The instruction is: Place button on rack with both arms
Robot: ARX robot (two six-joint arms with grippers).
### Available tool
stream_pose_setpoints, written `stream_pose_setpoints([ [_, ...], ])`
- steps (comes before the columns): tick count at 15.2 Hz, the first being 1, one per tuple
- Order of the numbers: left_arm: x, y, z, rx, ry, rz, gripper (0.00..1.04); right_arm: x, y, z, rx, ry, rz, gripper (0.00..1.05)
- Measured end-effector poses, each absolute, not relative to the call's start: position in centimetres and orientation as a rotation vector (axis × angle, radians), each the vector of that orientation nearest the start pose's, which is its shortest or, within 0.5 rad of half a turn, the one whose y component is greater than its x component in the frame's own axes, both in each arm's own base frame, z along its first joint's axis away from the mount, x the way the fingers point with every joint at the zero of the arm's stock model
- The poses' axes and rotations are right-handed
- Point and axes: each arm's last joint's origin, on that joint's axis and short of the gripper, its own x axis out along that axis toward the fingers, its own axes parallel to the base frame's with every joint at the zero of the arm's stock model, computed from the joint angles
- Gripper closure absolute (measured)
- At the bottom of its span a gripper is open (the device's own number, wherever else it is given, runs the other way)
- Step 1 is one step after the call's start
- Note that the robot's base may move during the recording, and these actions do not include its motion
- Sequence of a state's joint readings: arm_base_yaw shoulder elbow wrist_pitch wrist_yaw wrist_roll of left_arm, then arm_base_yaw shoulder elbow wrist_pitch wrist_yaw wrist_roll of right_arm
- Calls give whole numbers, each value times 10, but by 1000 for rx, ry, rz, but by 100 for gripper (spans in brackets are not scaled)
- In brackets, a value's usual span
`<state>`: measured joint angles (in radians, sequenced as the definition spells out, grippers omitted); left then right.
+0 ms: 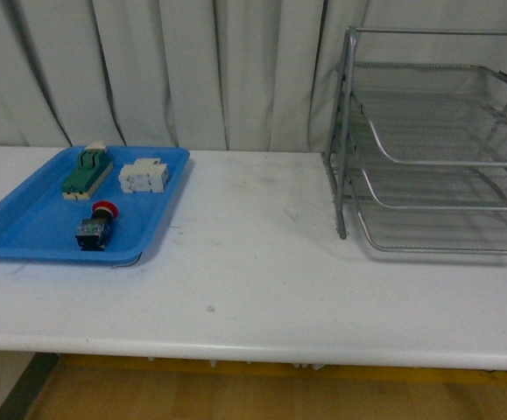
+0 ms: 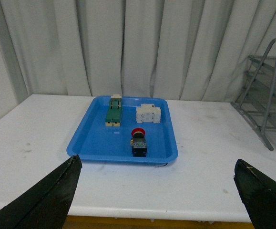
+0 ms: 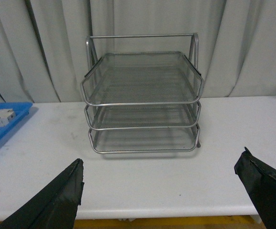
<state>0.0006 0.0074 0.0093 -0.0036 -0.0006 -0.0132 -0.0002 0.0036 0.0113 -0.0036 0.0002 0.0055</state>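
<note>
The button (image 1: 95, 227) (image 2: 138, 141), red cap on a black body, lies on its side near the front of a blue tray (image 1: 25, 229) (image 2: 90, 140) at the table's left. The silver wire-mesh rack (image 1: 437, 153) (image 3: 142, 98) stands at the right, its three tiers holding nothing that I can see. Neither arm shows in the front view. My left gripper (image 2: 159, 191) is open, held back over the table's front edge, well short of the tray. My right gripper (image 3: 159, 191) is open too, facing the rack from the front edge.
On the tray behind the button lie a green terminal block (image 1: 87, 172) (image 2: 114, 110) and a white blocky component (image 1: 144, 176) (image 2: 148, 114). White curtains hang behind the white table (image 1: 253, 262). The tray's corner (image 3: 6, 124) shows in the right wrist view.
</note>
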Motion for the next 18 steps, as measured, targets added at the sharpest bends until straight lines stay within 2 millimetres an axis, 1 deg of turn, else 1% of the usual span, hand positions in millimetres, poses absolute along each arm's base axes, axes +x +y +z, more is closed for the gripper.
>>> stream_pose_setpoints([
  [18, 98, 0, 166, -14, 1, 1, 7, 97, 0, 167, 6, -4, 0, 6],
])
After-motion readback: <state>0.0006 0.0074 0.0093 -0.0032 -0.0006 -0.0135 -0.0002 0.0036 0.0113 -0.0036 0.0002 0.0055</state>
